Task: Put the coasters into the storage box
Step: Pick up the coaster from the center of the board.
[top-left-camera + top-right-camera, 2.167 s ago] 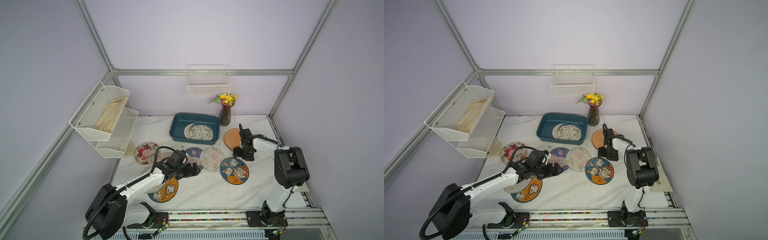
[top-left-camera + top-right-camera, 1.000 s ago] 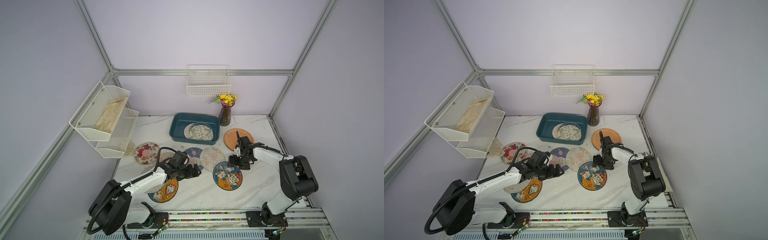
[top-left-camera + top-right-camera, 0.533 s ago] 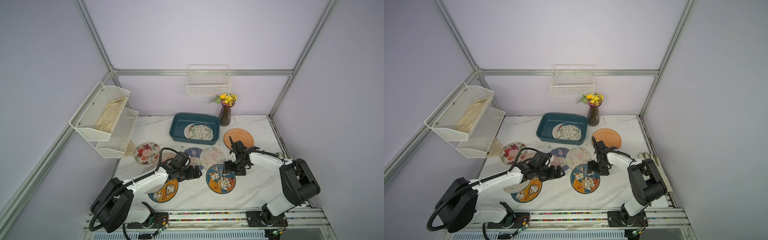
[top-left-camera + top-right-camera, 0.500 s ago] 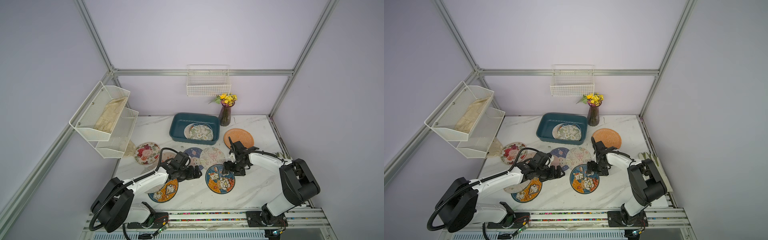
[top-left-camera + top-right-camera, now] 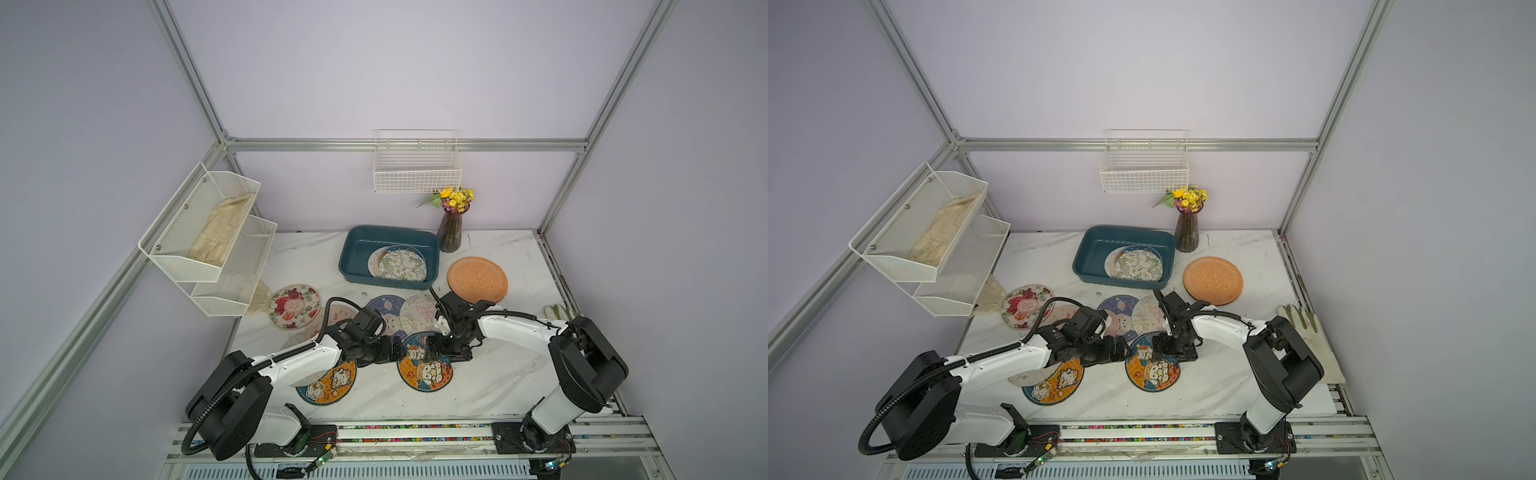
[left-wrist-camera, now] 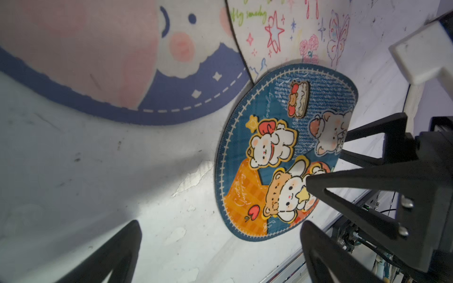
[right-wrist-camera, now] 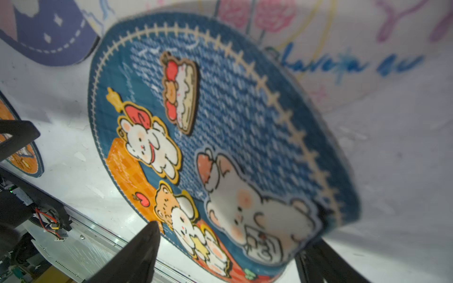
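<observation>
Where the two arms meet at mid-counter, right tool (image 5: 430, 353): fingers apart, tips down over the bear coaster (image 5: 426, 372); cannot tell whether they touch it.
Left tool (image 5: 392, 353): fingers spread wide with nothing between them, low over the bare counter (image 5: 498, 374), just beside that coaster's edge.
Bear coaster: on the counter between both tools, its far edge overlapping the cream butterfly coaster (image 5: 417, 313).
Storage box (image 5: 353, 257): at the back, beside the vase (image 5: 451, 232); holds a few coasters, a floral coaster (image 5: 401, 264) on top.
Still outside: plain orange coaster (image 5: 478, 279), navy coaster (image 5: 384, 307), rose coaster (image 5: 294, 306), cat coaster (image 5: 328, 384).
</observation>
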{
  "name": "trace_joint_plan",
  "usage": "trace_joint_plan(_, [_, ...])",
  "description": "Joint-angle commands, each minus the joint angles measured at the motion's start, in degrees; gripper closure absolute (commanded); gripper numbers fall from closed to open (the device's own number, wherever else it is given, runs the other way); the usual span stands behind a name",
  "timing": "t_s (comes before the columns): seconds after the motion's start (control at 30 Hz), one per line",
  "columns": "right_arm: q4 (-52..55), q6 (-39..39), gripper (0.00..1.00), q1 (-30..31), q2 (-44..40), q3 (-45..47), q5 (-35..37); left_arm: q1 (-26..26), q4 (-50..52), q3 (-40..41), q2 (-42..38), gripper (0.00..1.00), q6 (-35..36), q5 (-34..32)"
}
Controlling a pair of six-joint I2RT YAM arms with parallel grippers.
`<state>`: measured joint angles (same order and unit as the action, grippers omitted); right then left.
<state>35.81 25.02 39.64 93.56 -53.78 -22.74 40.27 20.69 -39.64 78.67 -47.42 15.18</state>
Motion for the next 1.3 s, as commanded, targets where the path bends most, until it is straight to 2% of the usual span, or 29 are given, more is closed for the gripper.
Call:
trace_joint_plan(0.0, [4.6,-0.3,0.15,0.7,1.1,0.7,1.7,0.6,0.0,-2.1,0.5,0.0,0.3,-1.1])
trace_joint_plan(0.13, [9.8,-0.1,0.14,0.3,-1.1,0.7,6.1,1.2,0.1,-3.1,1.7,0.0,0.6,-1.5])
trace_joint_plan(0.37, [8.7,-0.5,0.15,-3.5,-5.6,1.0,8.2,3.0,0.1,-5.6,5.5,0.0,0.9,-1.9])
trace_joint_plan(0.57, [3.5,-0.4,0.2,-6.4,-6.1,2.5,5.6,4.6,0.2,-7.3,7.5,0.05,0.6,-2.3])
trace_joint_plan(0.87, [-3.6,1.4,0.25,-7.2,-6.7,6.6,2.0,8.4,2.6,-8.5,9.5,0.18,-2.3,-6.3])
trace_joint_plan(1.27, [-7.4,1.4,0.34,-7.2,-7.0,11.1,0.4,11.0,3.0,-9.4,12.6,0.22,-5.7,-8.0])
